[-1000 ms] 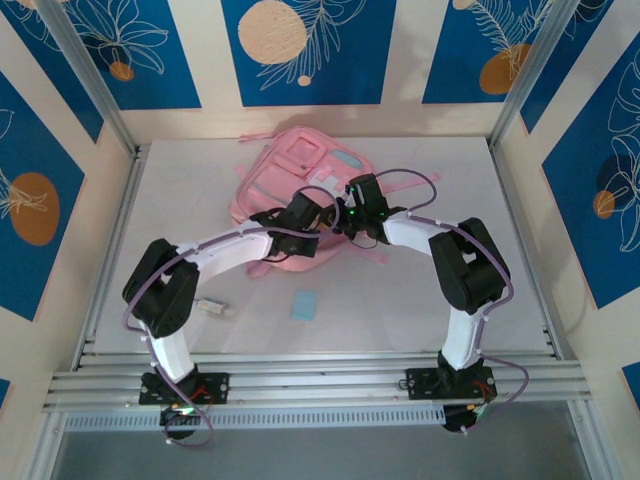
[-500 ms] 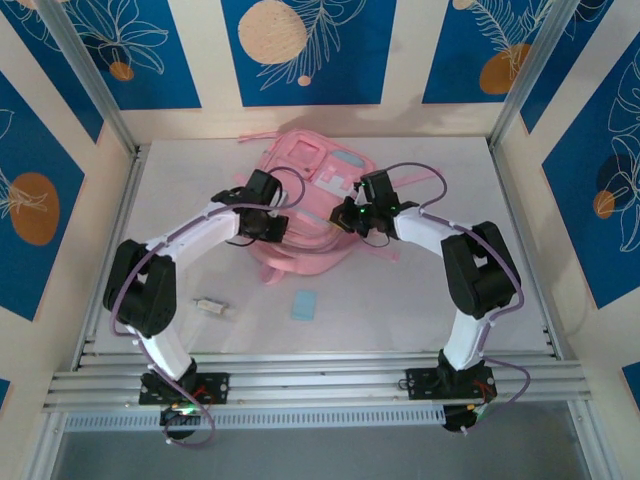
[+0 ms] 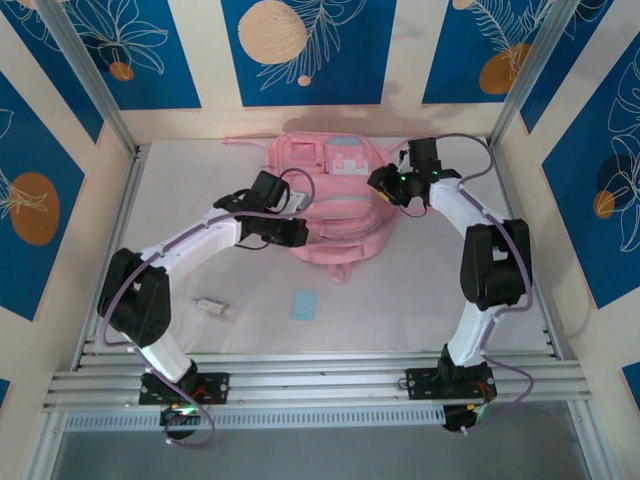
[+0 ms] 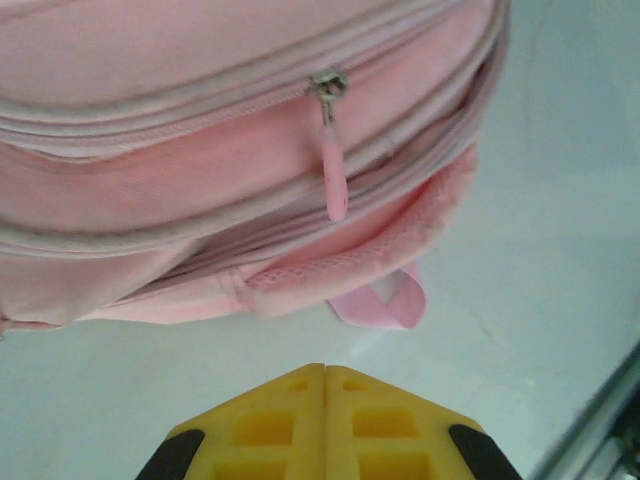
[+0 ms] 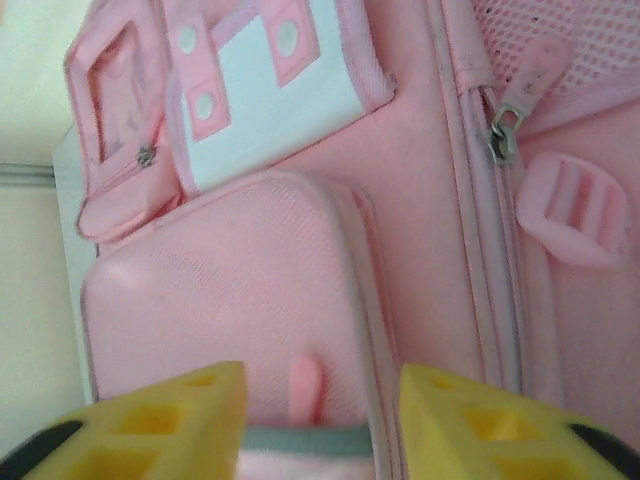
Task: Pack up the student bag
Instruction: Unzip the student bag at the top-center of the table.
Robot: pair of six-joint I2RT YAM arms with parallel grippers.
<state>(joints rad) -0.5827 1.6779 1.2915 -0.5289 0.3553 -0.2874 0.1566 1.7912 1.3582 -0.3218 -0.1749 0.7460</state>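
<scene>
White table (image 3: 430, 300) under blue leaf-print walls. On the left, left gripper (image 4: 325, 400) clamped shut on nothing, facing zipper pull (image 4: 333, 150) of student bag (image 3: 335, 225), lying front-up at far centre. On the right, right gripper (image 5: 320, 400) spread apart over front pocket (image 5: 230, 290), empty. Danger: tugging one-handed, dragging bag instead of unzipping.

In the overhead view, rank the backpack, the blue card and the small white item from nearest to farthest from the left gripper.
From the left gripper:
1. backpack, right beside it, toward the back of the table.
2. blue card, on the table toward the arm bases.
3. small white item, further left, near the left arm's elbow.
</scene>
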